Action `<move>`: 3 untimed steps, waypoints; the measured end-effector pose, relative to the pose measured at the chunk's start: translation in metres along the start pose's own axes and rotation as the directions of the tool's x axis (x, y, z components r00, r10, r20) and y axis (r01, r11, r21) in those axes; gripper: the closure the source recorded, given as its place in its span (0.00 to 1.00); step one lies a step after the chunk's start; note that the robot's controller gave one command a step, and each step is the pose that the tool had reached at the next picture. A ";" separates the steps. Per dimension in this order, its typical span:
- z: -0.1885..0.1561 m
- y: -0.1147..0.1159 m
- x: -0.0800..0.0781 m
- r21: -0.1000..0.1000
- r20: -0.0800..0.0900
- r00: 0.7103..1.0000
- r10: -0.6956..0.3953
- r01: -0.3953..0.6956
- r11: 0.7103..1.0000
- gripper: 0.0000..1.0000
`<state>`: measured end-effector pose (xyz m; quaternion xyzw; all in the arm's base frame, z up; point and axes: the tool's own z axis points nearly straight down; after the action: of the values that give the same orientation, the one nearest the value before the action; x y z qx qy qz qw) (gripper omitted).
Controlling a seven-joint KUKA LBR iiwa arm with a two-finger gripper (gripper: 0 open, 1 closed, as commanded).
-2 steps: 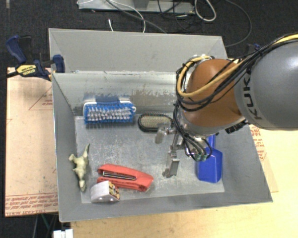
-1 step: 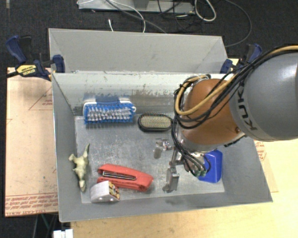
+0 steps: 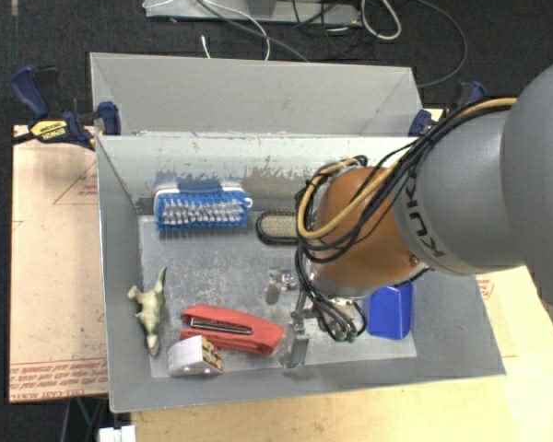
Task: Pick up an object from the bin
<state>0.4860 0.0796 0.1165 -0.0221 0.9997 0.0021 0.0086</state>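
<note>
the two-finger gripper (image 3: 288, 319) hangs low in the front middle of the grey metal bin (image 3: 120, 274), its metal fingers (image 3: 297, 346) spread apart and released, with nothing clamped. the right end of a red plastic stapler (image 3: 232, 330) lies just beside the nearer finger; whether they touch cannot be told. a small white roll-like thing (image 3: 194, 355) sits by the stapler's left end, and a pale toy dinosaur (image 3: 150, 309) further left. a blue rectangular block (image 3: 390, 311) lies right of the gripper. a blue scrubbing brush with white bristles (image 3: 203, 208) and a dark oval brush (image 3: 276, 226) rest by the back wall.
</note>
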 end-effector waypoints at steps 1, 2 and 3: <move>0.042 0.028 -0.008 0.002 -0.001 0.993 -0.120 0.120 0.993 0.00; 0.042 0.028 -0.008 0.001 0.000 0.993 -0.121 0.121 0.993 0.00; 0.034 0.047 -0.019 0.001 0.005 0.951 -0.310 0.310 0.951 1.00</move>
<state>0.5040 0.1271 0.0827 -0.1784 0.9839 0.0006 0.0115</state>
